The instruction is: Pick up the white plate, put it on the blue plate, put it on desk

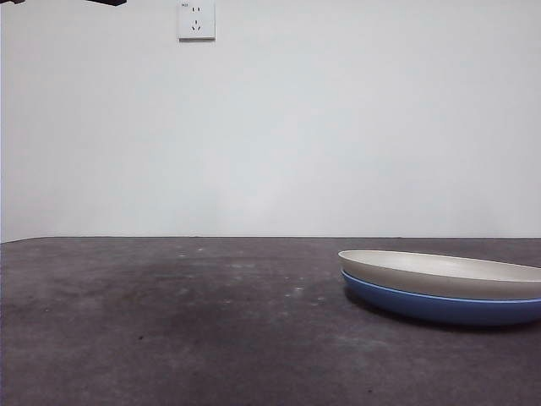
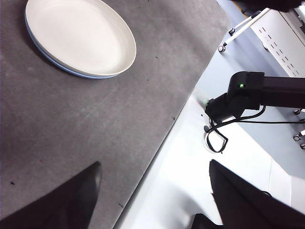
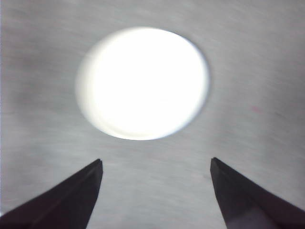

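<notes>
I am seeing the white plate (image 1: pixel 439 272) sitting nested on top of the blue plate (image 1: pixel 439 306), and the pair is resting on the desk (image 1: pixel 169 321) toward the right side of the front view. A broad blue band is showing beneath the cream-white one there. In the left wrist view the same stack is lying on the dark tabletop with the white plate (image 2: pixel 78 36) covering nearly all of the blue plate (image 2: pixel 47 56), of which just a narrow edge is peeking out.

The left gripper (image 2: pixel 155 191) is hanging well apart from the plates, above the desk's edge, with its jaws spread wide and gripping nothing. The right gripper (image 3: pixel 156 186) is hovering above the stack, looking down on the white plate (image 3: pixel 143 83), which is appearing washed out and blurred; its jaws are also spread apart and empty, clear of the plate. A wall socket (image 1: pixel 196 20) is showing on the white wall behind the desk.
</notes>
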